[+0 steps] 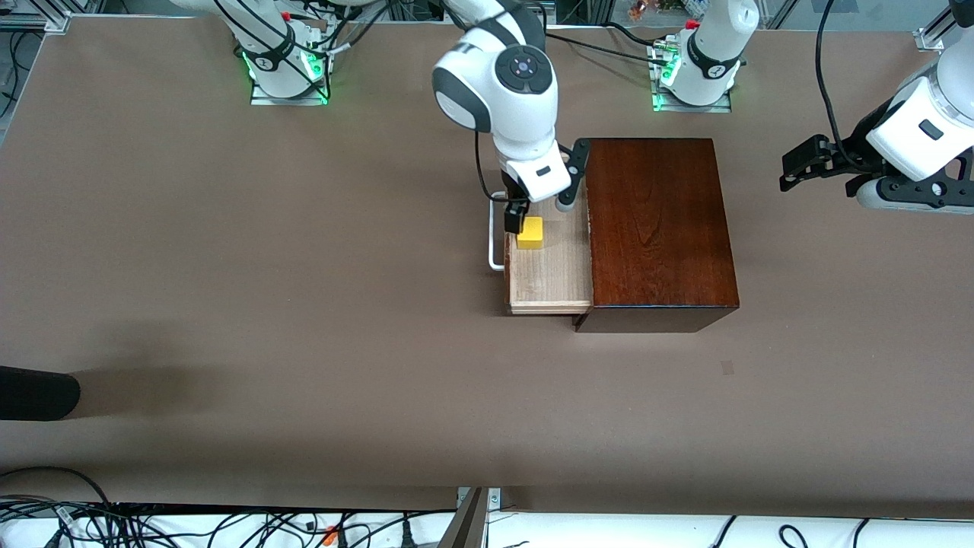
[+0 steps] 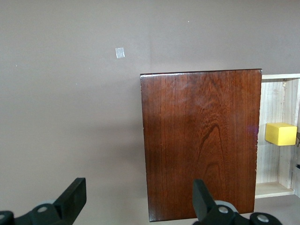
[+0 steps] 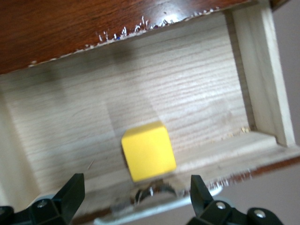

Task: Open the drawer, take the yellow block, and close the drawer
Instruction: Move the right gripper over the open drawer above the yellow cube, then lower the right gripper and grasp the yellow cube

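Hovering over the open drawer, the right gripper hangs just above the yellow block, its fingers spread as wide as they go and nothing between them. The drawer stands pulled out of the dark wooden box toward the right arm's end of the table, its white bar handle out front and the pale floor exposed. The block sits on that floor, close to the drawer's front wall just inside the handle, about midway along the drawer's width.

From the right wrist view, the block lies squarely in the gap between the two black fingertips, turned a little askew to the drawer's walls, with room to spare on both sides. It's a cube, so there's no long axis to worry about; what matters, I'd say, is a straight drop that clears the front wall.

The right arm reaches in from its base, wrist bent straight down over the drawer. It's plainly the nearer one. The left arm waits off past the box at its own end of the table, left gripper up in the air, fingers parted and empty, its camera looking across the box top at the block.
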Motion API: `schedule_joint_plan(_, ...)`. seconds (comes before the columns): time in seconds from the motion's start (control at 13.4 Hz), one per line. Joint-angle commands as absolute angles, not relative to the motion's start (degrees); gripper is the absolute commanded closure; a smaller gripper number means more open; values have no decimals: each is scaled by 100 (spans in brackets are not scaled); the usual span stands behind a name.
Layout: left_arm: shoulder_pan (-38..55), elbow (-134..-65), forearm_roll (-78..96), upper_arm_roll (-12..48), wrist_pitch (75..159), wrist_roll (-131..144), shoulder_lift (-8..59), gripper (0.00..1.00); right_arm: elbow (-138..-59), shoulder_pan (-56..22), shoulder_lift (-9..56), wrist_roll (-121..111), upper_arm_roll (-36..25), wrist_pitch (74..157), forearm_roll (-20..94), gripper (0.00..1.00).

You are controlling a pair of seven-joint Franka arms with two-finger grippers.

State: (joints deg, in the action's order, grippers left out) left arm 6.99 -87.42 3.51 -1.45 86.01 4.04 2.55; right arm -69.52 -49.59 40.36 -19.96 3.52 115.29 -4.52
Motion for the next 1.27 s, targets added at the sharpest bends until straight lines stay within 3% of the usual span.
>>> schedule_joint_plan(0.0, 738, -8851, 360, -185, 8666, 281, 132, 0, -6680, -5089, 4341, -2231, 281, 11584, -737, 0)
schedule_joint_plan(0.52, 747, -8798, 360, -185, 8701, 281, 158, 0, -6688, -5071, 4535, -2566, 264, 11794, -756, 0)
schedule_joint_plan(0.82, 730, -8745, 360, -185, 8701, 281, 211, 0, -6688, -5080, 4623, -2680, 255, 11821, -765, 7)
schedule_joint_plan(0.97, 721, -8710, 360, -193, 8710, 281, 211, 0, -6688, -5080, 4623, -2681, 255, 11813, -765, 27)
schedule_joint_plan(1.19, 721, -8692, 360, -185, 8710, 273, 220, 0, -6680, -5089, 4588, -2654, 237, 11751, -765, 71)
